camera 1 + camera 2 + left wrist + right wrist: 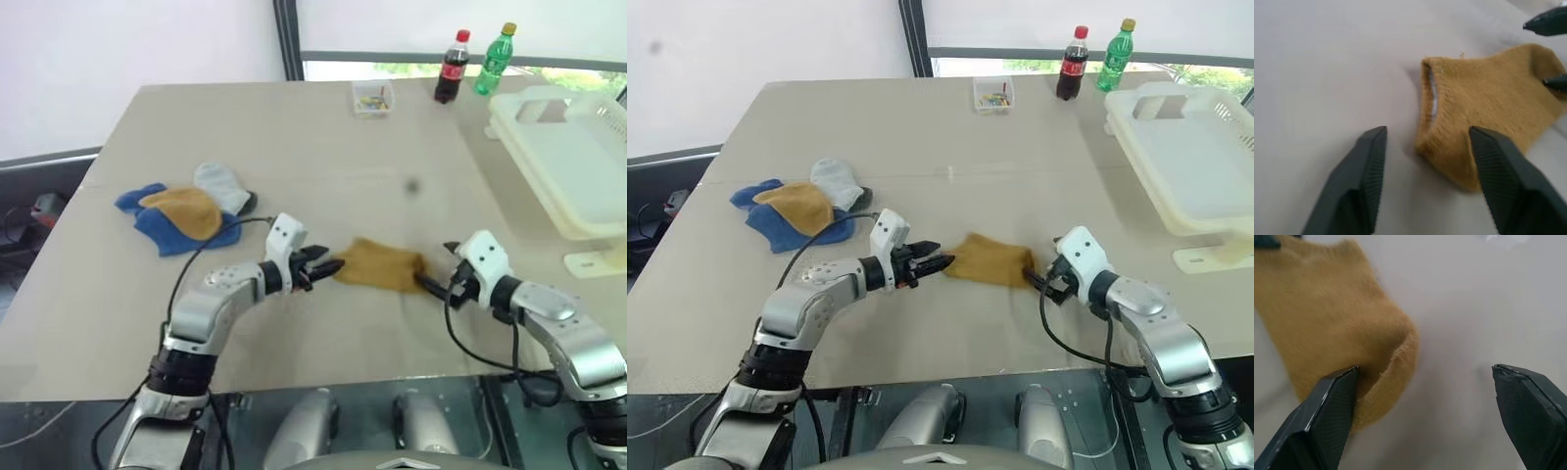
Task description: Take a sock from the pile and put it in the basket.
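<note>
The left gripper [328, 267] and the right gripper [438, 276], both with fingers spread and holding nothing, sit at the two ends of a mustard sock [380, 265] lying flat on the table [323, 147]. The pile [186, 215] rests well apart on the left. The basket [573, 157] stands at the far right edge.

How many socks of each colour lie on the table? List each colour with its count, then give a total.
Mustard-yellow socks: 2, one in the pile, one lying alone
Blue socks: 1, possibly more bunched together
Grey-white sock: 1
Total: 4
</note>
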